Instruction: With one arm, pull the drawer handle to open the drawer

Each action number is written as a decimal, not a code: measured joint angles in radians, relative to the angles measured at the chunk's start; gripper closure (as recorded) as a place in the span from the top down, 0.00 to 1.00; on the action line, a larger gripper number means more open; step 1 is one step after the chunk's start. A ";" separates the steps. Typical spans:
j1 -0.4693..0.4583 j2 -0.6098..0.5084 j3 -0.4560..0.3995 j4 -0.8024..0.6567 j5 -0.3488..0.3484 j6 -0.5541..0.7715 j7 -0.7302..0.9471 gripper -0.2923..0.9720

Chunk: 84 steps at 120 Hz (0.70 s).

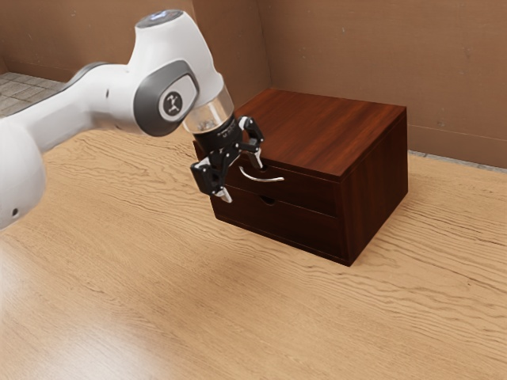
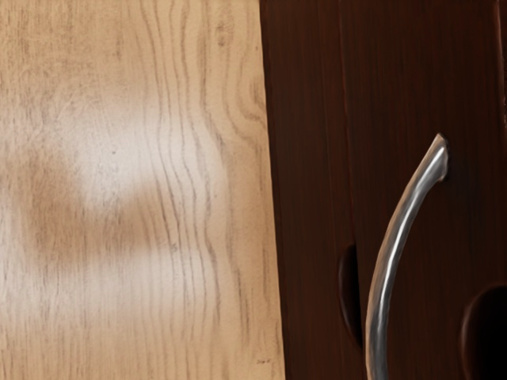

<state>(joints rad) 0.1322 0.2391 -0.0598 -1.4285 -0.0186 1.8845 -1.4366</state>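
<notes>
Broadly, the wooden desk carries a dark wooden cabinet well toward the exterior view's right, and the white arm reaches to its front. The upper drawer looks flush with the front below it, so I judge it unopened. Its curved silver handle sits on that front, and close up from the wrist it runs across the dark wood. The end effector is spread wide at the handle's near end, gripping nothing. Closing on the handle and pulling outward both remain.
</notes>
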 joint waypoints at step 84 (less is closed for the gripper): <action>0.007 0.016 0.001 -0.015 -0.003 0.041 0.000 0.49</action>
<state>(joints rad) 0.1396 0.2556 -0.0586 -1.4437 -0.0213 1.9252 -1.4366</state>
